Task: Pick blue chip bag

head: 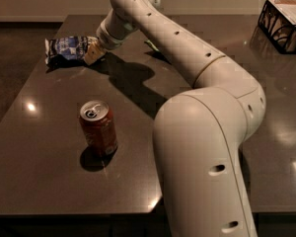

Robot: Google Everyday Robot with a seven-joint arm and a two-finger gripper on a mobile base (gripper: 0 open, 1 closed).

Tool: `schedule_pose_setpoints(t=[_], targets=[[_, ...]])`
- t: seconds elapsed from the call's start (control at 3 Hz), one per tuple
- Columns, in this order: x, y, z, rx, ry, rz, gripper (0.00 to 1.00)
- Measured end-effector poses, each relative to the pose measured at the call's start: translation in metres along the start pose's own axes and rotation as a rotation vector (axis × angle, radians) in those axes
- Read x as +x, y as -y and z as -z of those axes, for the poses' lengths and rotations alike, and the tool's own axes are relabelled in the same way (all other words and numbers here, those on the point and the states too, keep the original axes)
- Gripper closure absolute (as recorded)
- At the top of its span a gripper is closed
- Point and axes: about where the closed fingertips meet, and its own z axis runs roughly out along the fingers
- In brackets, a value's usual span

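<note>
Blue bag (69,49) near the table's (49,181) far-left edge, at 11 o'clock from the can (98,127), bare tabletop between; gripper (92,54) at the bag's 3 o'clock end, grasp state indeterminable.

The tool (92,54), seemingly matt plastic, is at the crinkled glossy-foil blue chip bag (66,49) on a polished table (44,172).

White arm (187,53) extended forward-left, wrist (111,32) angled down, pincer (92,54) low at far left
</note>
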Motion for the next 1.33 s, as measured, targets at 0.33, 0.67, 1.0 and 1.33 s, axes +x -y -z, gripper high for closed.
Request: schedule_pose_setpoints(t=[0.33, 0.67, 1.0, 1.33], targets=[[-0.002, -0.005, 0.0, -0.001, 0.007, -0.007, 0.61], [-0.011, -0.013, 0.009, 0.006, 0.033, 0.005, 0.84], [-0.026, -0.02, 0.027, 0.019, 0.073, 0.031, 1.0], [-0.042, -0.026, 0.051, 0.024, 0.122, 0.058, 1.0]])
